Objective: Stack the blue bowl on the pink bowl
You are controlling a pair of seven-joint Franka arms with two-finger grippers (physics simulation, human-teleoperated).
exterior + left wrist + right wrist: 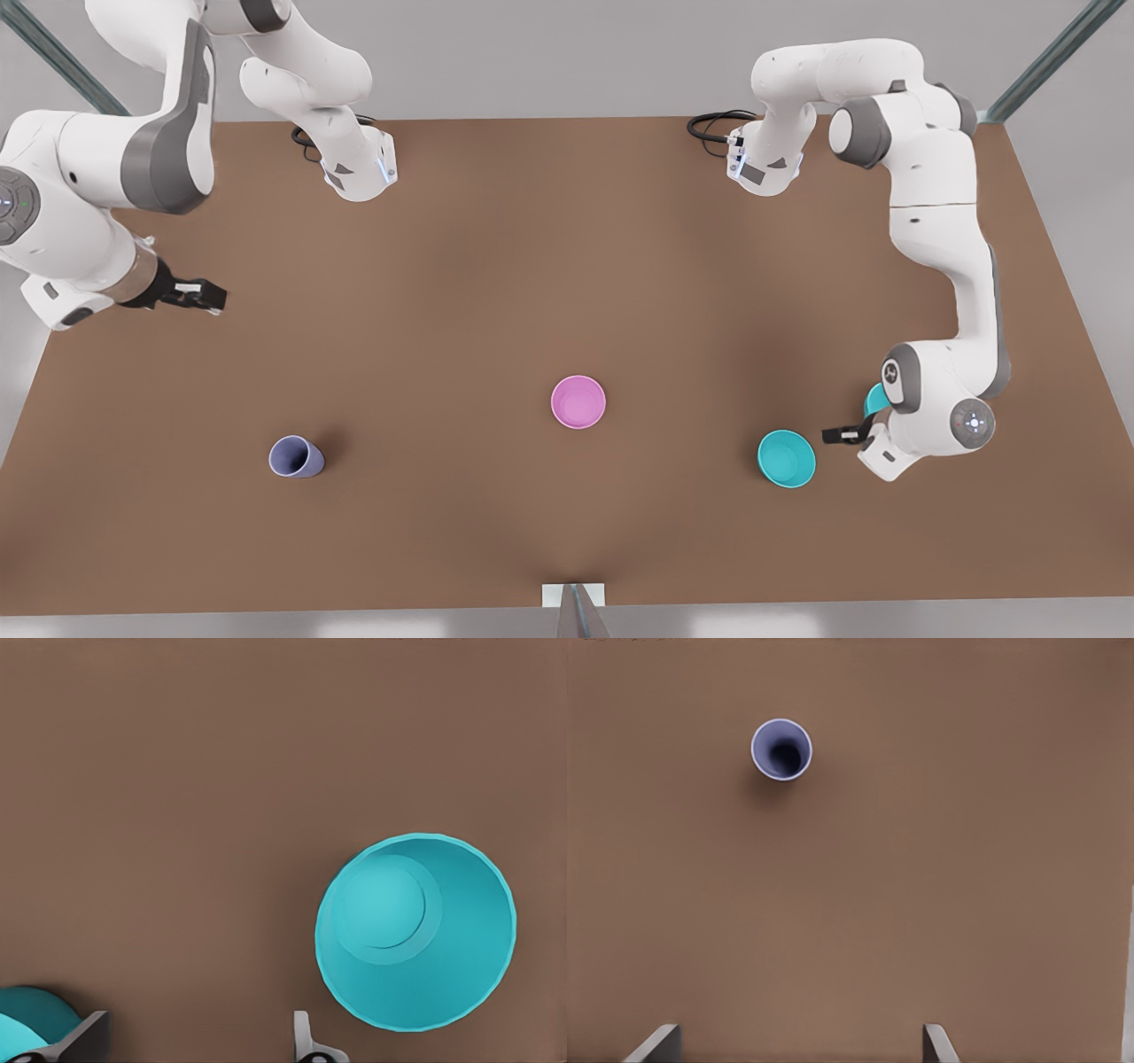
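In your front view, 2 teal bowls sit at the right: the blue bowl (786, 458) upright, mouth up, right of 1 pink bowl (578, 401); 1 lavender cup (296, 457) stands left. Your left wrist view shows the left gripper (202, 1041) spread wide beside it. Your right wrist view shows the right gripper (799, 1045) wide, waiting.

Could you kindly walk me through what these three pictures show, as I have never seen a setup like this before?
These are simulator renders of two white robot arms at a brown table. The wide picture comes from a camera looking down on the scene; the other two come from cameras on each arm's wrist.

On the table stand a pink bowl, a blue bowl, a second blue bowl partly behind an arm, and a lavender cup.

The left gripper, on the front view's right, hovers between the two blue bowls, jaws open, holding nothing. The right gripper waits at the front view's left, jaws open, with the cup ahead of it.
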